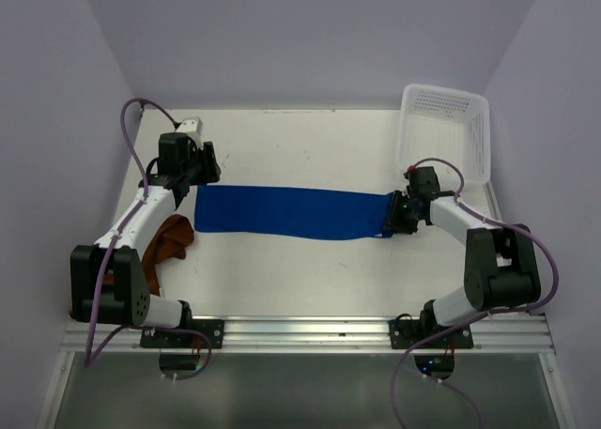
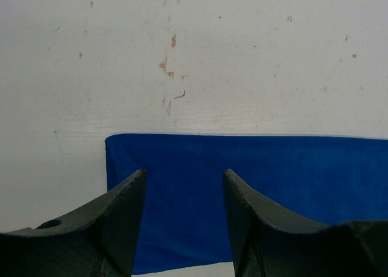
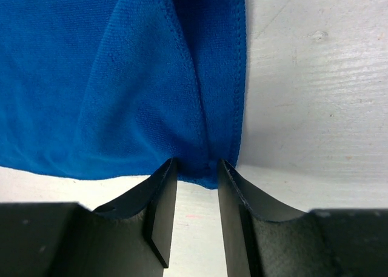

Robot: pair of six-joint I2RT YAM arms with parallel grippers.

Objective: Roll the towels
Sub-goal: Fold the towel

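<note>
Look to the middle of the bench point(image 1: 282, 147) for the blue towel point(image 1: 291, 213), laid flat as a long strip running left to right. Find the rust-brown towel point(image 1: 171, 241) crumpled beside the left arm, not yet rolled. Note the right gripper point(image 3: 197, 165) narrowed onto the strip's right end, with the hem puckered between its tips; hard to tell how deep that bite goes, probably shallow. Note the left gripper point(image 2: 183, 177) spread wide, holding nothing, poised over the left end.

To start the roll cleanly, lift the pinched end only slightly, then curl it over toward the left, keeping the hem square to the strip's long edges. Pin the far end with the left gripper to stop the cloth sliding. Keep tension even; avoid tugging sideways and skewing the roll. Steer clear of the white basket point(image 1: 446, 133) at the far right corner.
</note>
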